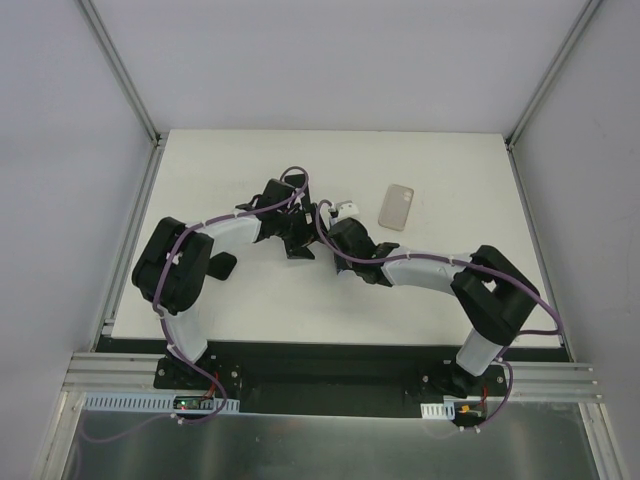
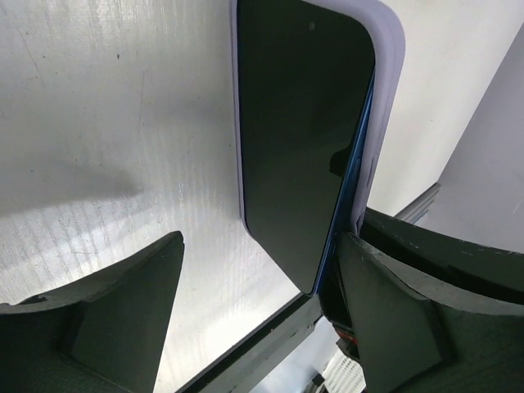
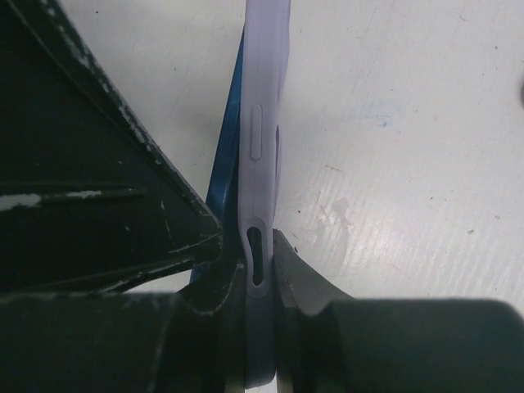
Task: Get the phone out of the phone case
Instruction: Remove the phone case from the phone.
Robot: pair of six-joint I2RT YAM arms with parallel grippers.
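The phone (image 2: 299,123) has a dark screen and a blue rim, and it sits in a pale lavender case (image 2: 385,74). Along the right side the case edge (image 3: 262,98) stands away from the blue rim (image 3: 223,176). My right gripper (image 3: 260,246) is shut on that loose case wall, next to a slot in the case. My left gripper (image 2: 262,237) is open. The phone's lower corner lies between its fingers, close to the right finger (image 2: 393,311) and well clear of the left finger (image 2: 123,311). In the top view both grippers meet at mid-table (image 1: 312,225) and hide the phone.
A tan phone-shaped item (image 1: 398,207) lies flat on the white table (image 1: 250,300), to the right of the grippers. A small white piece (image 1: 346,208) shows beside them. Metal frame rails (image 1: 130,240) border the table's sides.
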